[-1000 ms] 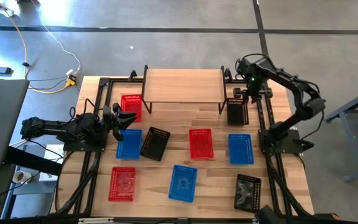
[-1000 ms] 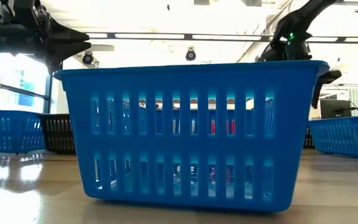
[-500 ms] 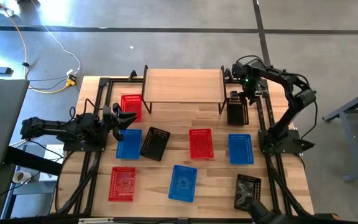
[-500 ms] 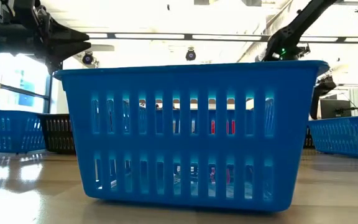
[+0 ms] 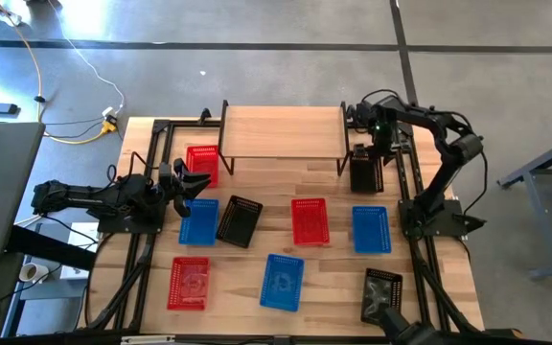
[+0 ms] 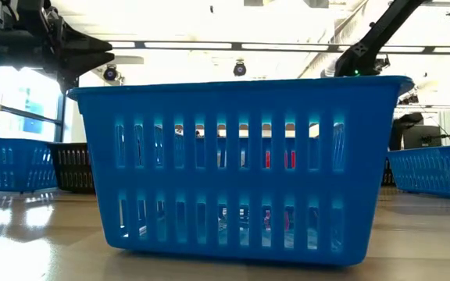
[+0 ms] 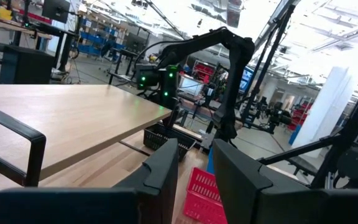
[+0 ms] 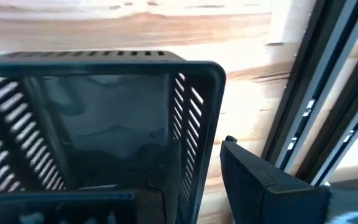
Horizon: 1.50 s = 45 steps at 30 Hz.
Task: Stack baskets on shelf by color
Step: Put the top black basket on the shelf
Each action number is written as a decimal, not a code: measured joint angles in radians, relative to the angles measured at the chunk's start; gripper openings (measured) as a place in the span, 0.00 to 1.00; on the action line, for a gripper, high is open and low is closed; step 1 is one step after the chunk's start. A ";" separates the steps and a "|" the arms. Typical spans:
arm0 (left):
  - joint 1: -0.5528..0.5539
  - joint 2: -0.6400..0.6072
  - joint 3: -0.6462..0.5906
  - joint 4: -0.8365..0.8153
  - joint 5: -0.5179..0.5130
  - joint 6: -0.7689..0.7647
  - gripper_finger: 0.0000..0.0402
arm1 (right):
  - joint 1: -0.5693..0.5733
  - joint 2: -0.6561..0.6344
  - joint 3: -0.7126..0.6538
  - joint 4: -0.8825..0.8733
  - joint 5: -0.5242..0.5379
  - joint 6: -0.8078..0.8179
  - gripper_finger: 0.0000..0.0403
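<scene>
Hovering over the black basket [image 5: 366, 172] that sits on the counter [image 5: 266, 196] beside the shelf's [image 5: 283, 132] right legs, the right jaws [image 5: 373, 145] stand parted, one finger [image 8: 272, 180] outside the basket's wall with the rim directly below, and nothing is gripped yet. The left jaws [image 5: 202, 183] hang partly open and empty above the counter, a red basket [image 5: 201, 164] just beyond them toward the shelf and a blue basket [image 5: 198, 219] just on their other side. Six more baskets lie spread over the counter, well apart from both jaws, and the shelf top is bare.
</scene>
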 joint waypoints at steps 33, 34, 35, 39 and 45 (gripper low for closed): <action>0.000 0.000 0.000 0.000 -0.016 0.000 0.22 | 0.002 -0.260 -0.049 -0.018 0.023 0.007 0.00; 0.000 0.000 0.000 0.000 -0.020 0.000 0.22 | 0.002 -0.285 -0.049 -0.019 0.023 0.013 0.00; 0.000 0.000 0.000 0.000 -0.023 -0.003 0.22 | 0.003 -0.311 -0.049 -0.018 0.023 0.019 0.00; 0.000 0.000 0.000 -0.005 -0.023 -0.015 0.22 | 0.002 -0.403 -0.049 -0.019 0.023 0.044 0.00; 0.000 0.000 0.000 -0.007 -0.023 -0.016 0.22 | 0.002 -0.510 -0.049 -0.019 0.022 0.078 0.00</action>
